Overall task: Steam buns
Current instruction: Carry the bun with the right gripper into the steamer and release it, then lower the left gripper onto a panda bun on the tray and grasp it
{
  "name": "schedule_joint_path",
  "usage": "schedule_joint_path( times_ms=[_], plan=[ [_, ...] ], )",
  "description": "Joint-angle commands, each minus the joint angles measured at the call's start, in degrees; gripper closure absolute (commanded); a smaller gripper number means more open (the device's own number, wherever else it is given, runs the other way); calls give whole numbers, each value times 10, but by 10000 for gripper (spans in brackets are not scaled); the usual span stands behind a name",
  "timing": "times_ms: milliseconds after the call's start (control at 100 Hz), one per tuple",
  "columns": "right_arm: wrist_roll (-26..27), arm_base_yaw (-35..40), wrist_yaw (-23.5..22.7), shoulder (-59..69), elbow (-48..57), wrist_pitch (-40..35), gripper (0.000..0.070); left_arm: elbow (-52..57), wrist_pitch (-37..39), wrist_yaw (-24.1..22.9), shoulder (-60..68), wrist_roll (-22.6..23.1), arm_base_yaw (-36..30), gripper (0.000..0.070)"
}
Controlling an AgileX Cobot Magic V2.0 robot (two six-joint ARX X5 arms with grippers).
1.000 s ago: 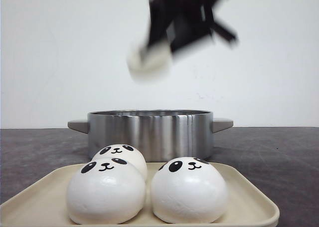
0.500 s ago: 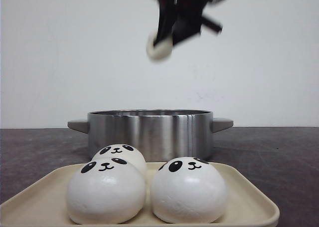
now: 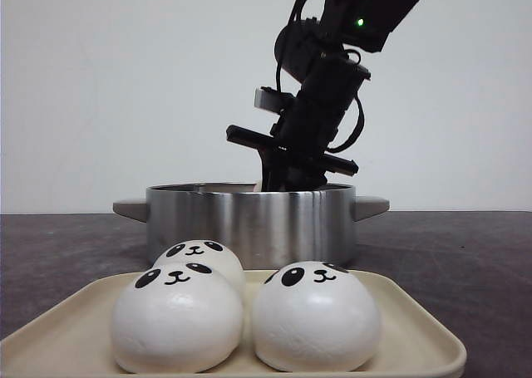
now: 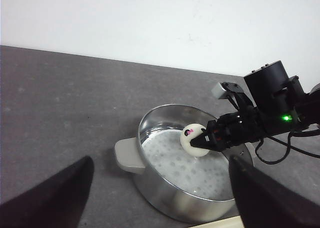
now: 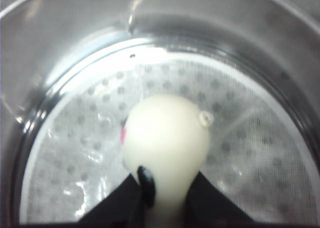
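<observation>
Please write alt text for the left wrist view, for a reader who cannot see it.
The right gripper holds a white bun over the perforated white liner inside a steel pot on a dark grey table. The left gripper's own dark fingers frame the lower corners, spread open and empty.

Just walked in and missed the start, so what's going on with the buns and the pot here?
The right gripper is shut on one bun and holds it inside the steel steamer pot, above the perforated liner. Three more panda-faced buns wait on the beige tray in front of the pot. The left gripper is open, apart from everything.
</observation>
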Motion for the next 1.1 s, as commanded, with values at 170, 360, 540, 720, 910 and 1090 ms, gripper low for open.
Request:
schedule_joint_path(
  times_ms=[170, 360, 540, 720, 910, 1090],
  plan=[
    [13, -1, 16, 23, 14, 9, 511, 6, 2, -3, 3, 4, -2, 184],
    [13, -2, 55, 23, 14, 14, 368, 6, -16, -3, 3, 4, -2, 184],
    [18, -3, 68, 23, 14, 23, 287, 6, -23, -3, 3, 4, -3, 184],
    [26, -3, 59, 16, 16, 24, 287, 6, -23, -3, 3, 4, -3, 184],
    [26, -3, 27, -41, 34, 22, 292, 6, -18, -3, 5, 4, -3, 184],
    [-3, 7, 24, -159, 40, -14, 700, 6, -9, 4, 27, 0, -11, 184]
  ],
)
